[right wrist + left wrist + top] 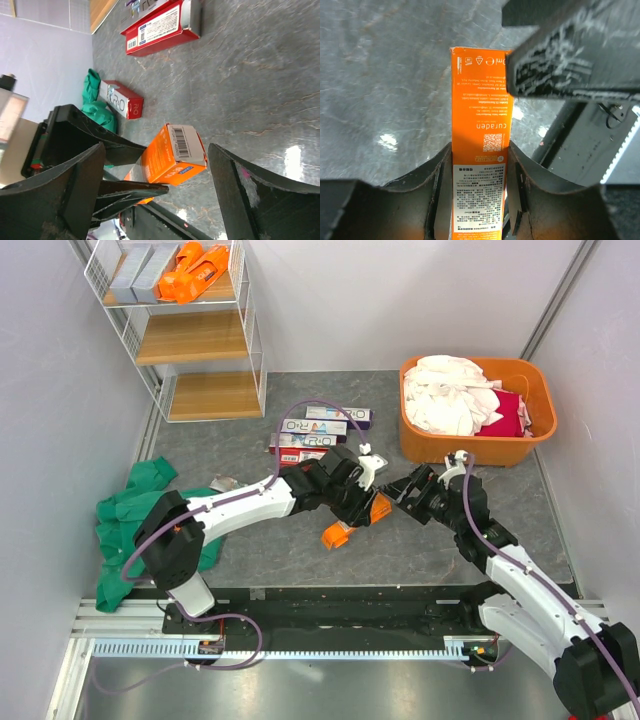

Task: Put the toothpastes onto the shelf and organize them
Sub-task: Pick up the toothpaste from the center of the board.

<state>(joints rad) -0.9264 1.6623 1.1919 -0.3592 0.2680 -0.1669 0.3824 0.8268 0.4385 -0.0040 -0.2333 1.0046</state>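
Left gripper (477, 200) pinches 1 orange toothpaste carton (477, 100) narrowly, lifted over the tabletop's middle toward the near edge. Right gripper (156, 147) gapes wide around its barcode end, not touching. Likely a handover: next, close squarely there before release, then carry to the shelf (190, 338) at the far-left corner.

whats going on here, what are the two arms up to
The left claw grips an orange carton around its middle. The right claw stands open around one end, not closed on it, so this looks like a handover. More cartons lie on the table near the shelf, whose top tier already holds a few.
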